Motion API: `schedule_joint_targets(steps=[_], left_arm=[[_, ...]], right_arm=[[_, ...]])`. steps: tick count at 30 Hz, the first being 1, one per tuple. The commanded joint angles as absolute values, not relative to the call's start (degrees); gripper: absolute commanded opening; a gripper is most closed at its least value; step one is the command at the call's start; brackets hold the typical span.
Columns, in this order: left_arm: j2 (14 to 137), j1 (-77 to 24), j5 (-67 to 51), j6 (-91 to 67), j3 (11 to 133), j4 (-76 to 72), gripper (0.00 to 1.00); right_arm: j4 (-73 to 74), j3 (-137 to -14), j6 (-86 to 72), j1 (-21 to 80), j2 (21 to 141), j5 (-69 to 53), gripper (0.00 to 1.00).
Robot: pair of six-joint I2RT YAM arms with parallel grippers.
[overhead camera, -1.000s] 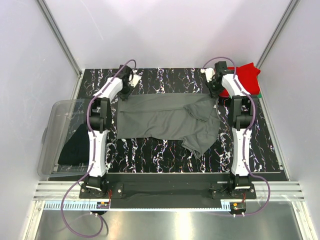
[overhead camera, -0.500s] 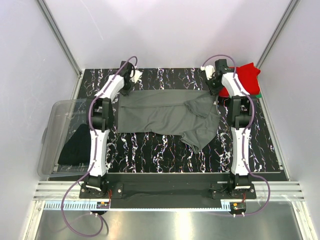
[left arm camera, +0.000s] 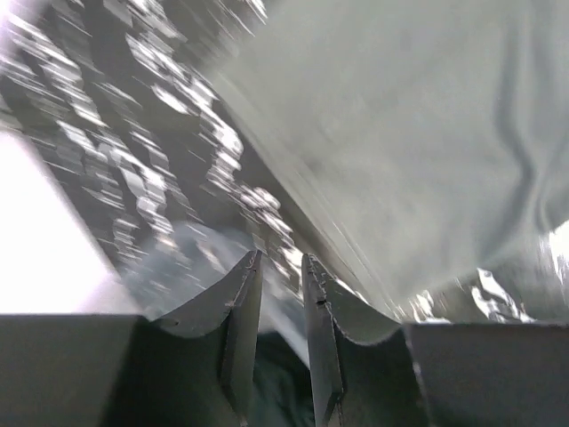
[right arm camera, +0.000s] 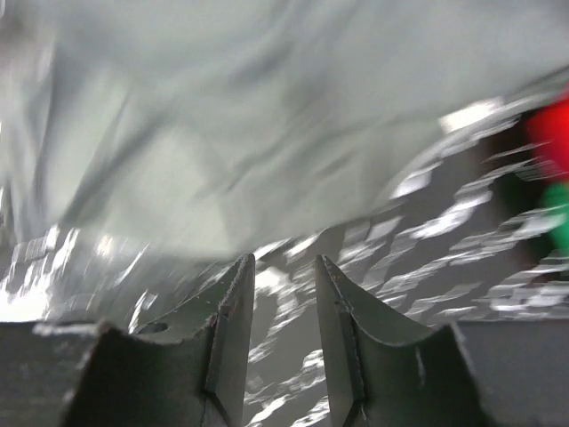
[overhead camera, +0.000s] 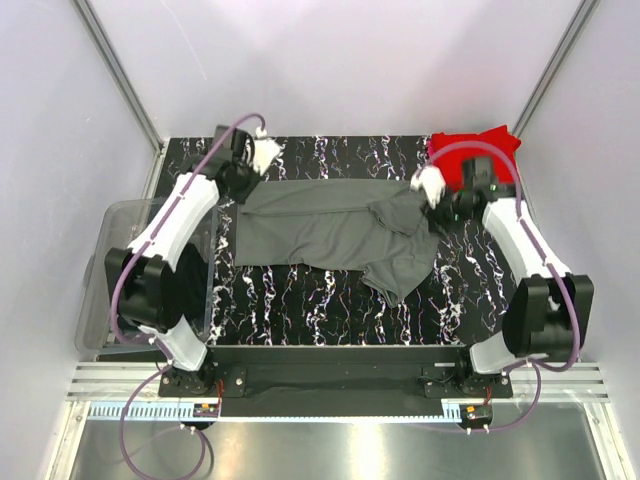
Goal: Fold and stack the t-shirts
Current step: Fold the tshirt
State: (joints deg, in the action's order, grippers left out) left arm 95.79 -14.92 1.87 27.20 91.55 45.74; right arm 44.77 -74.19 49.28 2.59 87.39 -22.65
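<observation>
A dark grey t-shirt [overhead camera: 325,228] lies spread across the middle of the marble table, its right part folded over and rumpled. My left gripper [overhead camera: 258,158] hovers by the shirt's far left corner. In the left wrist view that gripper [left arm camera: 280,256] is open with nothing between its fingers, and the grey cloth [left arm camera: 409,133] lies just beyond. My right gripper [overhead camera: 432,190] is at the shirt's far right corner. Seen from its wrist, the right gripper [right arm camera: 283,258] is open over bare table, the grey cloth [right arm camera: 267,116] ahead. A red t-shirt [overhead camera: 478,150] lies at the far right corner.
A clear plastic tub [overhead camera: 125,225] stands on the table's left part with a black t-shirt [overhead camera: 150,290] in it. A bit of green cloth [right arm camera: 560,222] shows beside the red t-shirt [right arm camera: 551,133]. Enclosure walls stand close on three sides.
Both grippers have opened and let go of the grey shirt's far edge. The shirt has shifted slightly away from me and lies flat. Both arms' elbows have swung outward.
</observation>
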Motion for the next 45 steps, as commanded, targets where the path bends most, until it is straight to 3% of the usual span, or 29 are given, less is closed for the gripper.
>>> schedule_joint_targets(steps=[1, 7, 15, 18, 27, 40, 45], left_arm=[[98.0, -14.41, -2.02, 27.78, 86.05, 46.5, 0.29], [100.36, -15.55, -7.45, 24.97, 89.11, 46.49, 0.29], [106.61, -27.76, -31.8, 19.52, 95.63, 50.98, 0.33], [111.86, -33.81, -34.71, 17.59, 94.93, 48.62, 0.39], [118.74, -37.7, -36.82, 14.33, 99.58, 45.88, 0.5], [122.87, -43.07, -37.88, 12.74, 101.61, 45.18, 0.33], [122.78, -43.42, -38.23, 12.57, 100.55, 45.09, 0.37]], right_arm=[[46.49, -62.52, 59.93, 3.07, 85.62, -23.12, 0.4], [46.23, -63.19, 54.85, 7.45, 85.07, -25.23, 0.4], [42.29, -63.28, 50.02, 10.46, 91.93, -24.17, 0.39], [39.48, -63.98, 46.42, 10.46, 95.61, -22.42, 0.37], [36.13, -63.37, 45.44, 10.2, 97.12, -20.04, 0.36], [33.05, -66.18, 40.61, 7.29, 101.86, -16.0, 0.35], [33.05, -66.88, 39.03, 6.86, 103.62, -15.82, 0.34]])
